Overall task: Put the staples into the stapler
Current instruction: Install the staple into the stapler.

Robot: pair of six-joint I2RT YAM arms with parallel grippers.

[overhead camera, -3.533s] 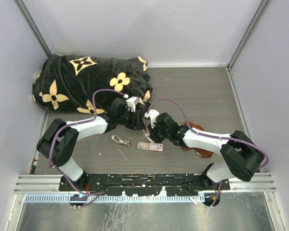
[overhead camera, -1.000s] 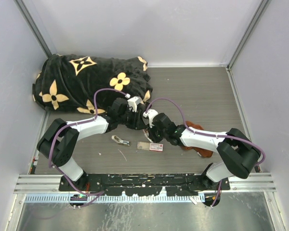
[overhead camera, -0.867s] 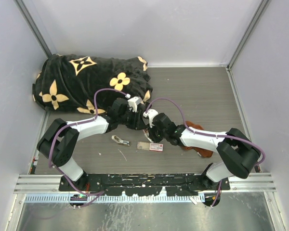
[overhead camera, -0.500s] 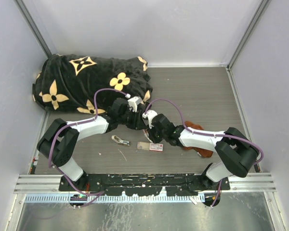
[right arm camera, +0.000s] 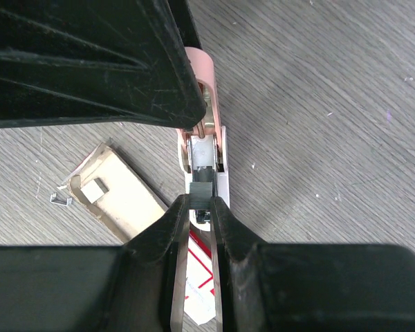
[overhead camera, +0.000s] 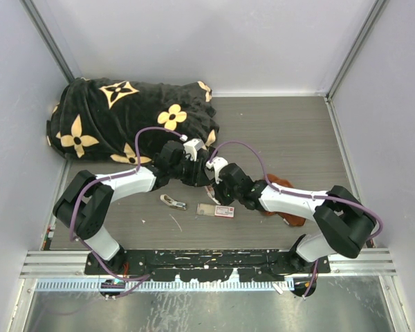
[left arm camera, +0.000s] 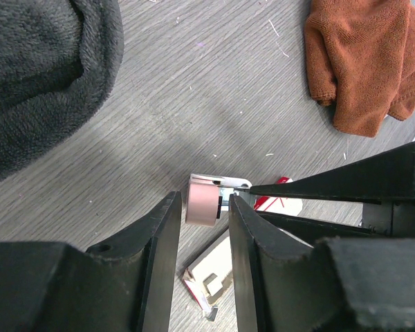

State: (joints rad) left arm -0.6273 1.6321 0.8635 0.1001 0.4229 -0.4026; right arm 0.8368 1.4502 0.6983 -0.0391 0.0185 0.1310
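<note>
**Stapler held between both grippers**

The stapler (right arm camera: 205, 149) is clamped at its pink end between the fingers of the left gripper (left arm camera: 202, 220), near the middle of the table (overhead camera: 283, 131). Its metal inner part is exposed and is turned toward the right gripper (right arm camera: 199, 207). That gripper's jaws are drawn narrow and pinched on a small grey piece (right arm camera: 202, 190) at the open end of the channel. Whether that piece is a strip of staples cannot be told. The white box (overhead camera: 225, 211) with the red label is laid flat on the table just beside the stapler, with its tray (right arm camera: 121, 197) alongside. A rust-brown cloth (left arm camera: 363, 62) is seen to the right, and a black patterned blanket (overhead camera: 124, 117) at the far left.
</note>
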